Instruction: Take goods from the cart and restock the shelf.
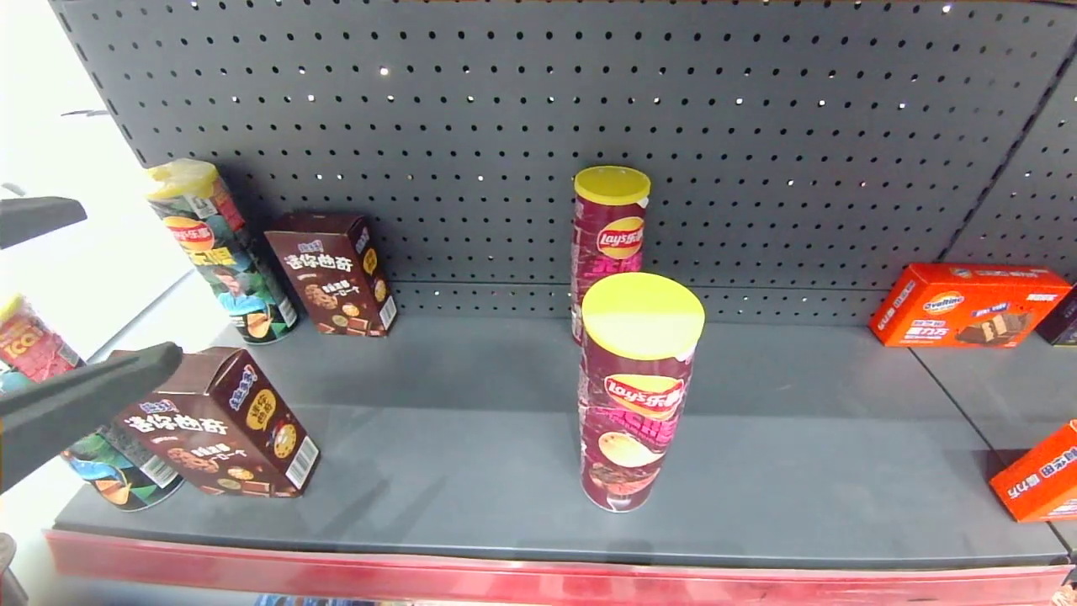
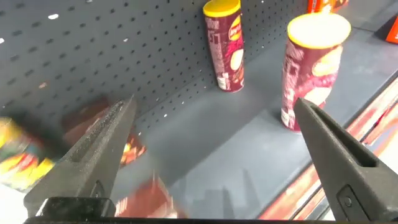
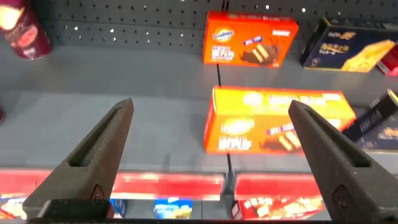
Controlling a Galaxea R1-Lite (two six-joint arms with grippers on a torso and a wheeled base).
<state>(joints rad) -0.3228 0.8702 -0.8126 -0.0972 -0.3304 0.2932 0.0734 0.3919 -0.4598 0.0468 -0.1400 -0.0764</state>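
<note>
Two maroon chip cans with yellow lids stand mid-shelf, one at the front [image 1: 638, 396] [image 2: 313, 68] and one against the pegboard [image 1: 609, 240] [image 2: 224, 46]. At the shelf's left end are a brown cookie box [image 1: 220, 431] near the front and another [image 1: 334, 273] at the back. My left gripper [image 1: 130, 282] [image 2: 214, 104] hangs open there, over the front cookie box, with nothing between its fingers. My right gripper [image 3: 211, 107] is open and holds nothing. It faces the shelf's right part, where two orange boxes stand, one at the front [image 3: 278, 121] and one behind [image 3: 249, 45].
A teal chip can [image 1: 220, 252] stands at the back left and another can [image 1: 126, 481] sits at the front-left corner. Dark blue boxes [image 3: 357, 46] lie farther right. A red strip [image 1: 555, 576] edges the grey shelf [image 1: 471, 446]. The pegboard wall [image 1: 538, 109] closes the back.
</note>
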